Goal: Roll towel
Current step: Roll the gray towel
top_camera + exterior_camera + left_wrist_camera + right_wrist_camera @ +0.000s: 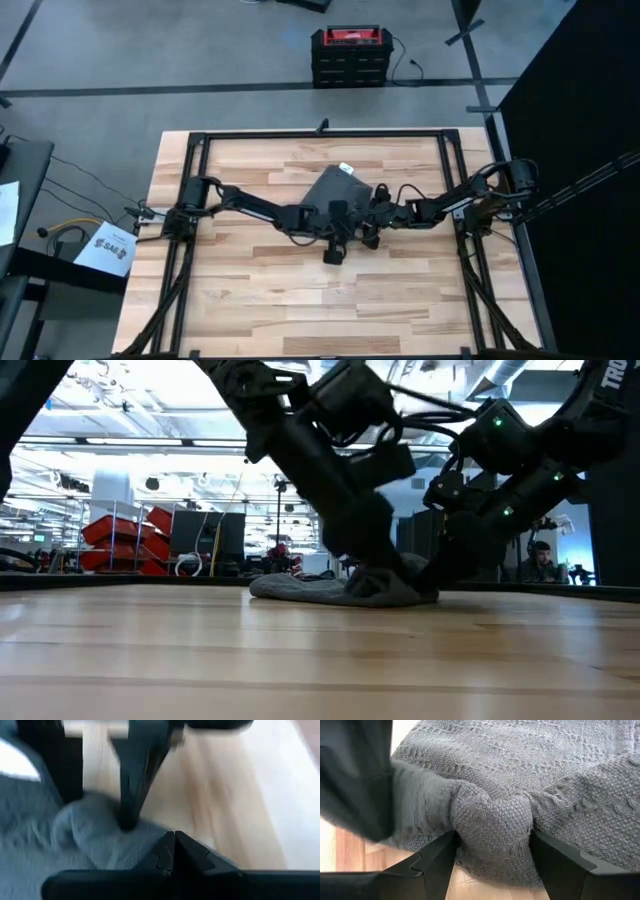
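Where pincers (492, 852) meet (mid-table): towel (520, 775) fold, pinched.

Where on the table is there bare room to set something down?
Bare wood lies along the table's near edge, below both arms, and in the far corners beside the frame. Crowded at centre: the left pincer and right pincer meet on the towel.

The left end effector (174, 851) has its fingers pressed together over the grey towel (75, 840), which lies rumpled on the wooden tabletop (225, 790); the other arm's finger (137, 775) touches the cloth.
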`<state>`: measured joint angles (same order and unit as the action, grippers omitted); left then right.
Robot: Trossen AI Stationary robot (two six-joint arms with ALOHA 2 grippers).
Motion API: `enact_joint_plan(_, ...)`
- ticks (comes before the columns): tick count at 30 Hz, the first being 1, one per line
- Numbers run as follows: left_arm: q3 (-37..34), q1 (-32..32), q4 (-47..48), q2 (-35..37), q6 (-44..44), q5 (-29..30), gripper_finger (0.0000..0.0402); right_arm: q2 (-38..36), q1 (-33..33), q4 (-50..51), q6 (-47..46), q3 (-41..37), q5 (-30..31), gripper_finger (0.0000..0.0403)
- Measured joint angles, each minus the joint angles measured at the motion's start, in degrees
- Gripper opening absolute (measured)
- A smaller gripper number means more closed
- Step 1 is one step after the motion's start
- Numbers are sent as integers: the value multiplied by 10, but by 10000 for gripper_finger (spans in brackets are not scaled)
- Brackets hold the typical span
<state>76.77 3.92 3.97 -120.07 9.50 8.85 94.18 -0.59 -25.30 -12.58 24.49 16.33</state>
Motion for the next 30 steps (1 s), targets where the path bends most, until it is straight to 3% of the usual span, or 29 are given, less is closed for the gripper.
enact_joint_plan(7,-18,-3,7,0,-26,3,0,-22,-3,18,-1,-1,16,240)
enact_joint_plan(15,-106,-19,-135,-6,-54,2,0,-126,0,133,2,-4,71,240)
enact_joint_plan(19,-128,-22,-174,-7,-57,1,0,-154,21,130,25,6,75,240)
enact_joint_plan(30,-131,-23,-181,-8,-71,3,0,-53,102,118,74,52,71,240)
